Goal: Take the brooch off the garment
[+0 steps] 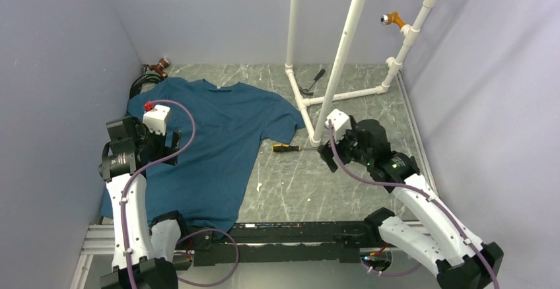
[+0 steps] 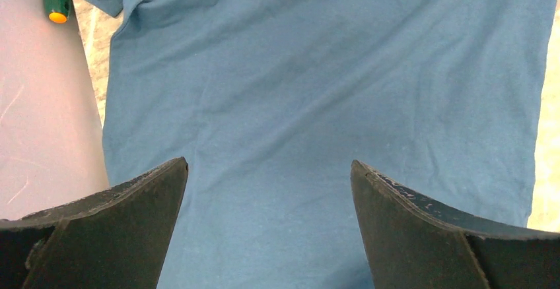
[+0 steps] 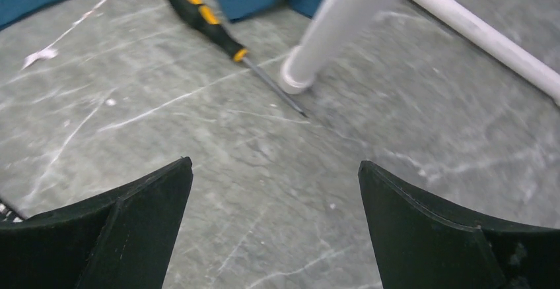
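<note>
On the left half of a grey marbled table (image 1: 343, 190), the garment (image 1: 218, 137), a dark teal T-shirt, lies spread flat with its neck toward the far wall. The brooch cannot be found in any view: no pale disc shows on the cloth, so it may be hidden under the left arm, in a fold, or on the underside. The left gripper (image 2: 267, 167) hangs over the shirt's left side, its two dark fingers spread wide with only smooth cloth below them and nothing held. Past the sleeve, a green tool handle with an orange tip (image 2: 56, 2) lies beside the wall. The right gripper (image 3: 274, 163) is well apart from the shirt, over bare table, fingers also spread wide and empty; ahead of it lie a black and orange screwdriver (image 3: 208, 22) and the foot of a white pipe frame (image 3: 300, 71).

Likely risks: with the brooch unseen, the left fingers could close on plain cloth and bunch the shirt, burying the badge further. If the badge is pulled while nothing pins the cloth, the whole shirt may lift with it. The right arm, swinging across, could knock the screwdriver or strike the pipe
</note>
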